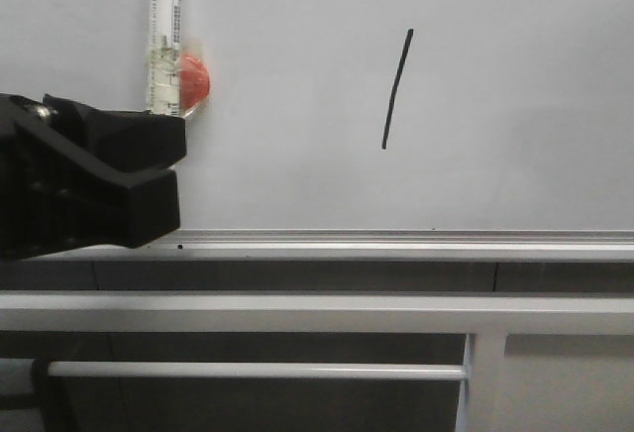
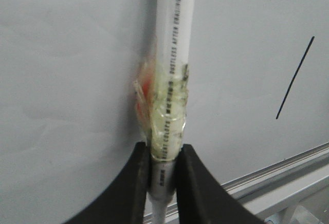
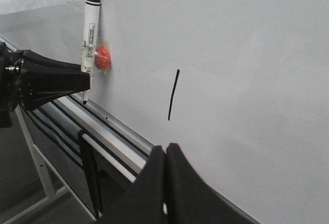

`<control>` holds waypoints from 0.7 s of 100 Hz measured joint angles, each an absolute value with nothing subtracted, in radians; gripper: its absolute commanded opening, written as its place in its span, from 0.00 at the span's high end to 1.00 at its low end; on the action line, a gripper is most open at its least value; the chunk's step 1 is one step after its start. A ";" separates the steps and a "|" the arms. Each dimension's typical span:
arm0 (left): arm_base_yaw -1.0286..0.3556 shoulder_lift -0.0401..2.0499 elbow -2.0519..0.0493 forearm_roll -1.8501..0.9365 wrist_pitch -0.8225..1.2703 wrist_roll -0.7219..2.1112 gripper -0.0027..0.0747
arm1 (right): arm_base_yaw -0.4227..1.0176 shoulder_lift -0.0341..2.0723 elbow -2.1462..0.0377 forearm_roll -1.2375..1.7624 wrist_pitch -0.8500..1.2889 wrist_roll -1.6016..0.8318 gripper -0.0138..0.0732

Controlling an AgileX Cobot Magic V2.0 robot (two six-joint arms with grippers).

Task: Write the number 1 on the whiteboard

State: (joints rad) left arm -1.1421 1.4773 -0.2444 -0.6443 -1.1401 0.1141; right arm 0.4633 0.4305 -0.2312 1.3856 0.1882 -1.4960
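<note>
Black number 1 (image 1: pixel 396 89) on whiteboard (image 1: pixel 515 105); left hand (image 2: pixel 163 175) clamps marker (image 2: pixel 172 54).

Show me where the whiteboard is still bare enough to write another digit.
The whiteboard is bare right of the number 1, and between that stroke and the marker. The crowded side is left, where the left gripper holds the marker beside an orange blob.

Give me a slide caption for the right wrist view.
Left pincer grips the marker beside a finished number 1 on the whiteboard.
</note>
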 measured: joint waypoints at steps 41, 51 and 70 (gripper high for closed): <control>-1.142 1.478 -0.258 -0.668 -1.133 0.114 0.99 | 0.463 0.431 -0.231 1.386 0.194 -1.496 0.92; -1.142 1.478 -0.259 -0.670 -1.133 0.114 0.99 | 0.463 0.431 -0.231 1.386 0.194 -1.496 0.92; -1.142 1.478 -0.272 -0.674 -1.124 0.114 0.99 | 0.463 0.431 -0.231 1.386 0.194 -1.496 0.92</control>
State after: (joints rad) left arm -1.1421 1.4782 -0.2717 -0.6738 -1.1237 0.1141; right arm 0.4633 0.4305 -0.2312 1.3856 0.1940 -1.4960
